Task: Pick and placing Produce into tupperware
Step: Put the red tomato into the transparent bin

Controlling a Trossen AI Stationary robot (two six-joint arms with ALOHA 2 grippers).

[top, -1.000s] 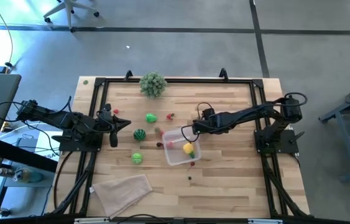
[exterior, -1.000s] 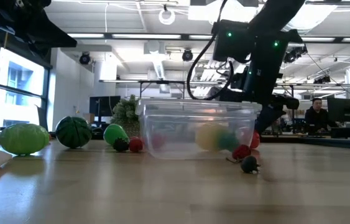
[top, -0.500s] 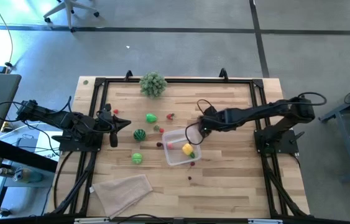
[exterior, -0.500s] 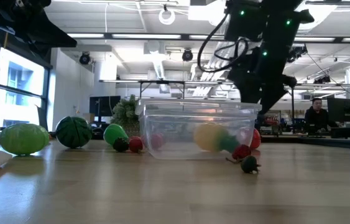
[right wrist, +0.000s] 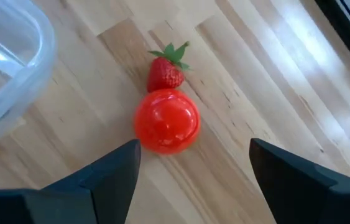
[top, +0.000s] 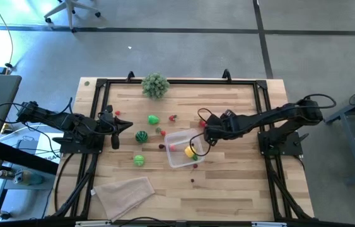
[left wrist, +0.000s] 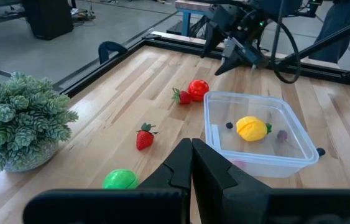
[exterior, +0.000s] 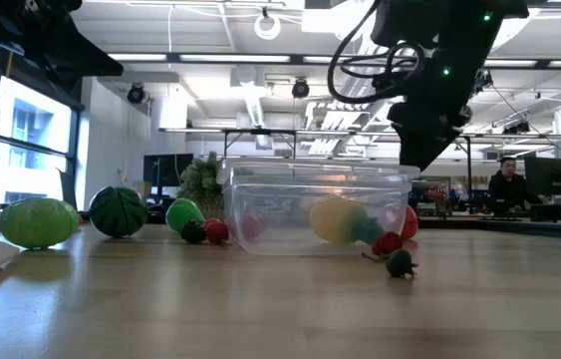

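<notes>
wood table [top: 240, 183] | tupperware [top: 178, 157] 1 | green produce [top: 139, 160] 3

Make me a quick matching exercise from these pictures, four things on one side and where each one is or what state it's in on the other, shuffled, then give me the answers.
Things
1. yellow lemon
2. red tomato
3. left gripper
4. beige cloth

Places or states
A. shut, waiting at the table's left edge
B. inside the clear container
C. on the wood near the table's front left corner
D. on the wood beside a strawberry, in front of the open right gripper

Pairs: 1-B, 2-D, 3-A, 4-C
</notes>
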